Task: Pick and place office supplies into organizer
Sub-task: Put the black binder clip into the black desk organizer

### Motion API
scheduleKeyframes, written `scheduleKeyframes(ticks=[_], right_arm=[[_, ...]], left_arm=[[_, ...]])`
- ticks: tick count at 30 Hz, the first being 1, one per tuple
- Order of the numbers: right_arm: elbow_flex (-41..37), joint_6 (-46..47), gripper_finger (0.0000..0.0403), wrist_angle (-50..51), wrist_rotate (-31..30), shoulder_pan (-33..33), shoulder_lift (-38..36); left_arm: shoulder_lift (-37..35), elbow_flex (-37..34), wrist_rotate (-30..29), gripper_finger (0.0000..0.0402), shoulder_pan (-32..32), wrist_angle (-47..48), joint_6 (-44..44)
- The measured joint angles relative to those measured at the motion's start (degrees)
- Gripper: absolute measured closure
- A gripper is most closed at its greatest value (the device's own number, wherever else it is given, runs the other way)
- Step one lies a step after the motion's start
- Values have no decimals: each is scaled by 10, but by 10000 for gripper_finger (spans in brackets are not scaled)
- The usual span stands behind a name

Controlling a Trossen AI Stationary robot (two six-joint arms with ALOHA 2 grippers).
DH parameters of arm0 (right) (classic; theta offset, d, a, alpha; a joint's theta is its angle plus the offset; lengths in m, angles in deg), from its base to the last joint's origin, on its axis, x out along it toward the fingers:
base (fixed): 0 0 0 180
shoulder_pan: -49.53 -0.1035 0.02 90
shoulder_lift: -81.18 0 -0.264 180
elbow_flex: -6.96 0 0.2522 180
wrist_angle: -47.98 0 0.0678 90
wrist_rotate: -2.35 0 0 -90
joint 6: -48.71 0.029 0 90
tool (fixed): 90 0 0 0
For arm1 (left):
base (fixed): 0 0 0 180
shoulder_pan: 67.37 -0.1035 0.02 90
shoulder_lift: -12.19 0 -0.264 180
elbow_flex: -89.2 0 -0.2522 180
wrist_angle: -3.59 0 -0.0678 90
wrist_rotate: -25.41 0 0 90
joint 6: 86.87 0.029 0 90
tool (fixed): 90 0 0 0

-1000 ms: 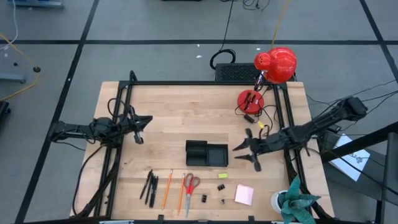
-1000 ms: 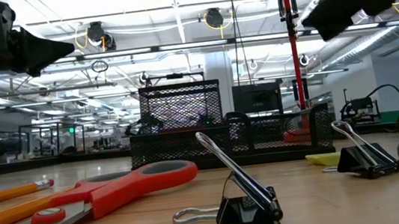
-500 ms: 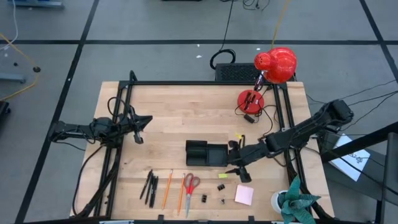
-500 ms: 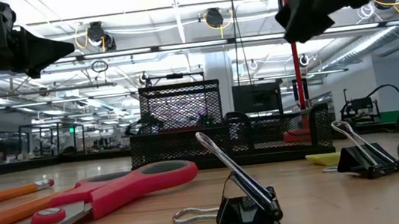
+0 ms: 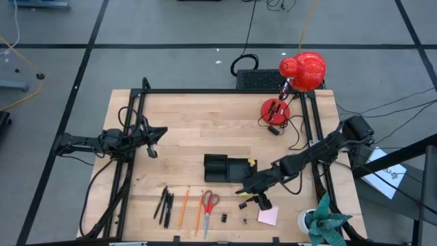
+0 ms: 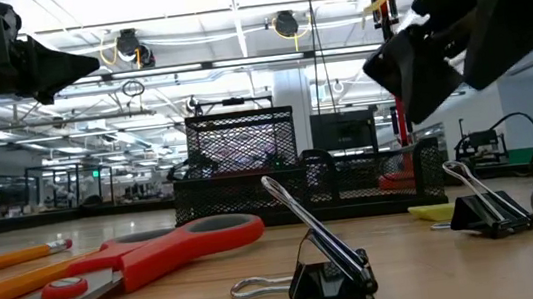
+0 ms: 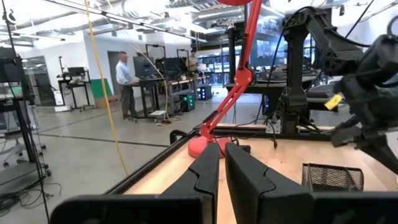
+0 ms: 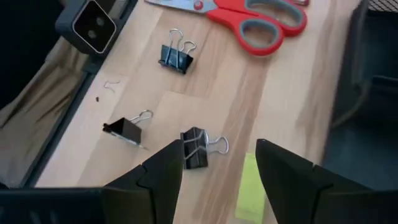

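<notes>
From above, the organizer (image 5: pixel 227 168) sits mid-tabletop (image 5: pixel 198 130), with pens (image 5: pixel 164 203), pencils (image 5: pixel 184 206) and scissors (image 5: pixel 209 202) in a row nearer the front edge, and a pink pad (image 5: pixel 268 214) off to the right. The right wrist view shows the clips clearly: one binder clip (image 8: pixel 198 149) lies just ahead of the right claw (image 8: pixel 219 163), beside a yellow-green bit (image 8: pixel 250 193), with two more clips (image 8: pixel 176 54) (image 8: pixel 127 129) farther off. The right arm reaches low across from the right edge, its claw (image 5: pixel 255 192) spread and holding nothing, hanging above the clip in front of the organizer, near its right end. The left arm waits at the left edge; its claw (image 7: pixel 222 163) is nearly pressed together, empty. In the low view the right claw (image 6: pixel 436 50) is a dark mass cut off by the frame's top, and the organizer's compartments cannot be made out there
</notes>
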State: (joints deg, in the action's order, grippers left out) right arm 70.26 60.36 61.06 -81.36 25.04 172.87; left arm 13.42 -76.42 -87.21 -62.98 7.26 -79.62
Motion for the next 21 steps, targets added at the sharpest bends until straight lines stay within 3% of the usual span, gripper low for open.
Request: scheduleKeyframes(ticks=[11,21], right_arm=[[0,-1,206,-72,58,0,59],[0,-5,206,-94,60,2,101]], left_arm=[[0,0,0,366,0,0,0],[0,0,0,366,0,0,0]])
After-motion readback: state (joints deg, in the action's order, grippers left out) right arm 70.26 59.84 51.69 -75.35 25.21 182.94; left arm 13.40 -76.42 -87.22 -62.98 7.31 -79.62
